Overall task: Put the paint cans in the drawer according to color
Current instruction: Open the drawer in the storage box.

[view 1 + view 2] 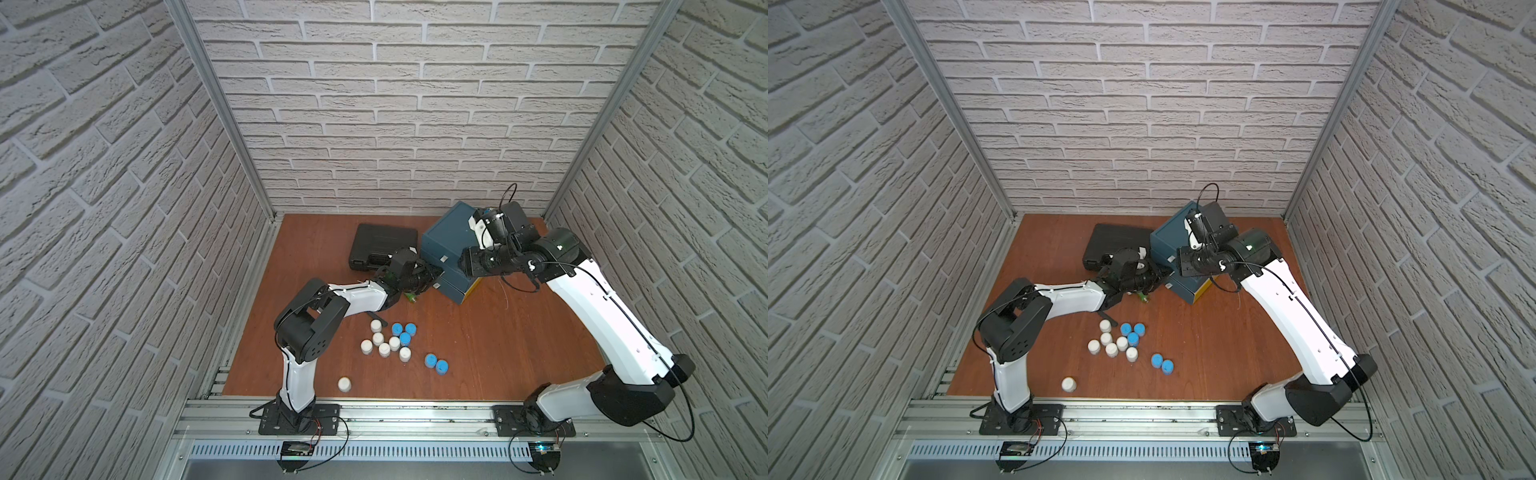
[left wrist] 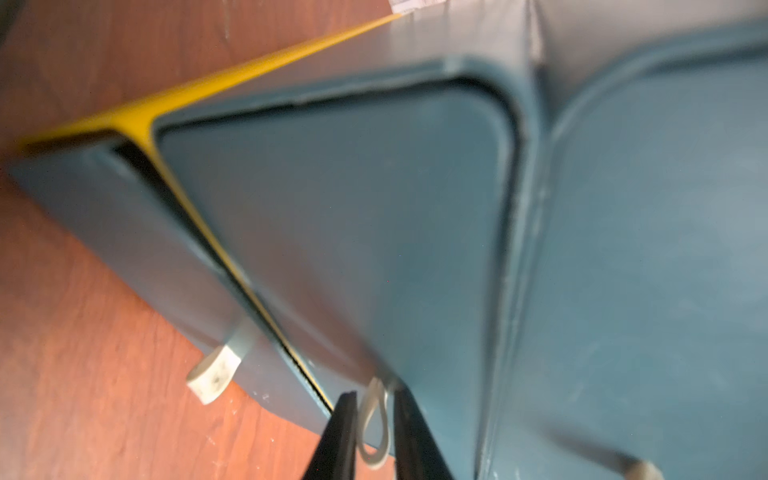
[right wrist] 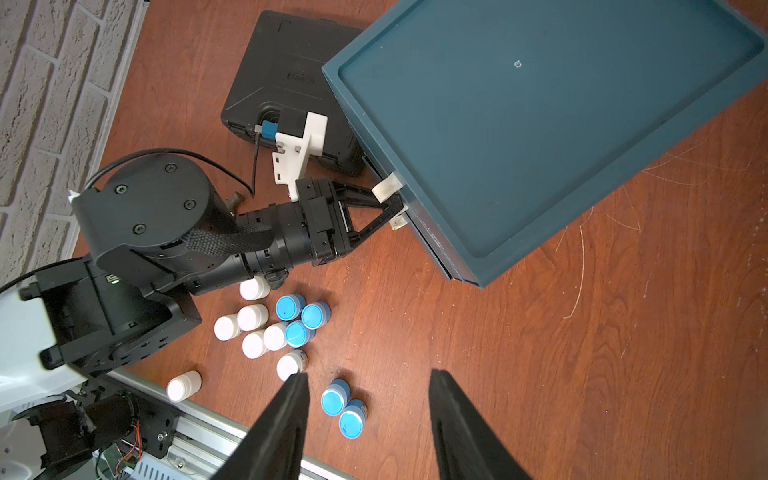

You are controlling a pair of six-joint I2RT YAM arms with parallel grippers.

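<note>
Left pincer (image 2: 374, 397) grips the drawer's (image 2: 332, 228) white loop (image 2: 365, 409).

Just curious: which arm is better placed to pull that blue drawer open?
Probably left: the left gripper is shut on the white pull loop; the right gripper hangs open, holding nothing.

2 white arms (image 1: 357, 297) w/ blk joints (image 1: 309, 328)

On the reddish wood-grain tabletop (image 1: 519, 332), at lower centre of both top views: six clustered white paint cans (image 1: 384, 349) beside three blue paint cans (image 1: 405, 338), a blue pair (image 1: 431, 360) just right, a lone white can (image 1: 344, 384) lower left, with black case (image 1: 382, 245) and teal drawer unit (image 1: 442, 241) above.
</note>
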